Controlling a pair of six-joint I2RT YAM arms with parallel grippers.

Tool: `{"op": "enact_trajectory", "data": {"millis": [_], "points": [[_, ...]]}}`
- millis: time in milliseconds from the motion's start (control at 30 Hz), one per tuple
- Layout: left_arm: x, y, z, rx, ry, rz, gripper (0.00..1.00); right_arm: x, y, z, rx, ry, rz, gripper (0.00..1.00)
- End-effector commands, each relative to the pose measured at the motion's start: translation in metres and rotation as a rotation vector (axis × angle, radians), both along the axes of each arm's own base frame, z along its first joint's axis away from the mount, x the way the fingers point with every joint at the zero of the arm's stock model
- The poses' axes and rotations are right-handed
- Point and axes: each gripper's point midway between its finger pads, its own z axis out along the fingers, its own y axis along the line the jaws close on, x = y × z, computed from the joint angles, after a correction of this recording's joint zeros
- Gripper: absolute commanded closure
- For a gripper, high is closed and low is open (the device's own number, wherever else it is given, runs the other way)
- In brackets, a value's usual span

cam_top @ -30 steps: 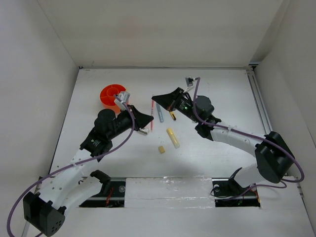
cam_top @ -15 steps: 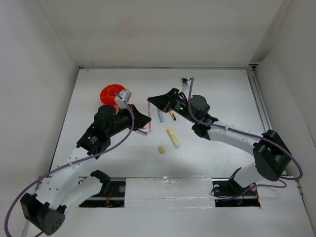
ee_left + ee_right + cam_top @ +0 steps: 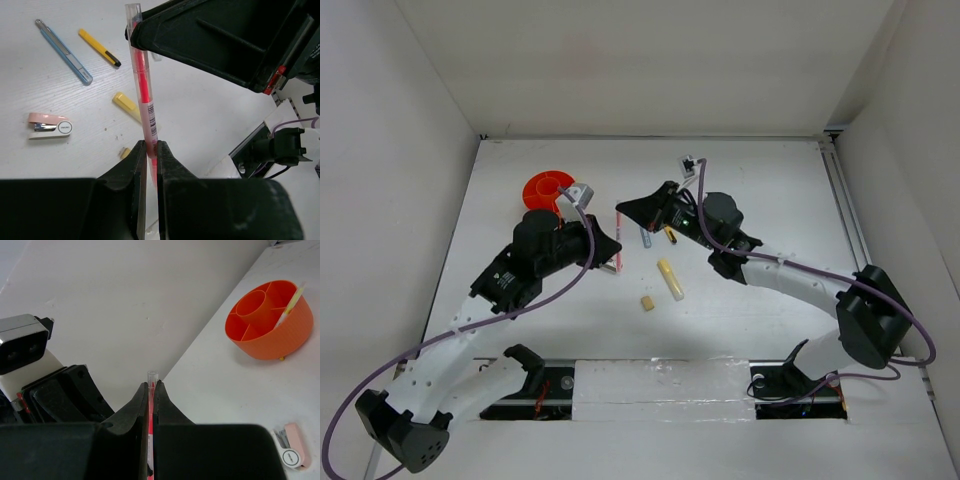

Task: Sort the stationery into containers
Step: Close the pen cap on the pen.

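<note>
A pink-red pen (image 3: 619,240) hangs above the table, gripped at both ends. My left gripper (image 3: 615,243) is shut on its lower end; in the left wrist view the pen (image 3: 145,85) runs up from the gripper (image 3: 149,145). My right gripper (image 3: 621,212) is shut on its capped top end, which also shows in the right wrist view (image 3: 151,384). The orange cup (image 3: 545,190) stands at the back left and holds a pale yellow pen (image 3: 291,302). A grey-blue utility knife, a yellow utility knife, a pale yellow marker (image 3: 670,279) and a tan eraser (image 3: 646,303) lie on the table.
A pink-grey stapler (image 3: 49,125) lies on the table near the knives; it also shows in the right wrist view (image 3: 292,454). White walls enclose the table on three sides. A metal rail (image 3: 848,225) runs along the right edge.
Both grippers and the pen have shifted a little to the left. The right gripper now sits at the pen's top end.
</note>
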Motion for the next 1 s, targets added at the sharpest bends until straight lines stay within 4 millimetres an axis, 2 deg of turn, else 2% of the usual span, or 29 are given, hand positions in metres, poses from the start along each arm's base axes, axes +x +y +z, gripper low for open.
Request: {"op": "enact_trajectory", "data": {"millis": [0,167,200,333,567,633,700,733,767,833,967], "points": [[0.028,0.007,0.113,-0.151,-0.357,0.097,1.0,-0.061,0.02,-0.052,-0.173,0.087,0.261,1.0],[0.026,0.008,0.11,-0.121,-0.361,0.079,1.0,-0.064,0.021,-0.055,-0.209,0.079,0.308,1.0],[0.025,0.006,0.11,-0.123,-0.36,0.07,1.0,-0.064,0.023,-0.048,-0.204,0.072,0.317,1.0],[0.018,0.004,0.113,-0.122,-0.378,0.029,1.0,-0.069,0.025,-0.057,-0.243,0.066,0.362,1.0],[0.02,0.009,0.113,-0.11,-0.387,0.058,1.0,-0.074,0.023,-0.067,-0.265,0.069,0.387,1.0],[0.022,0.011,0.113,-0.108,-0.388,0.07,1.0,-0.072,0.02,-0.062,-0.257,0.06,0.377,0.93],[0.024,0.009,0.111,-0.103,-0.381,0.069,1.0,-0.072,0.019,-0.057,-0.254,0.043,0.376,0.81],[0.025,0.011,0.111,-0.1,-0.381,0.081,1.0,-0.074,0.017,-0.052,-0.245,0.032,0.375,0.71],[0.025,0.01,0.106,-0.102,-0.368,0.083,1.0,-0.073,0.017,-0.052,-0.248,0.023,0.375,0.67],[0.03,0.014,0.101,-0.089,-0.361,0.113,1.0,-0.073,0.012,-0.04,-0.231,0.001,0.363,0.59],[0.037,0.02,0.091,-0.084,-0.331,0.173,1.0,-0.073,0.008,-0.029,-0.215,-0.032,0.362,0.51]]}}
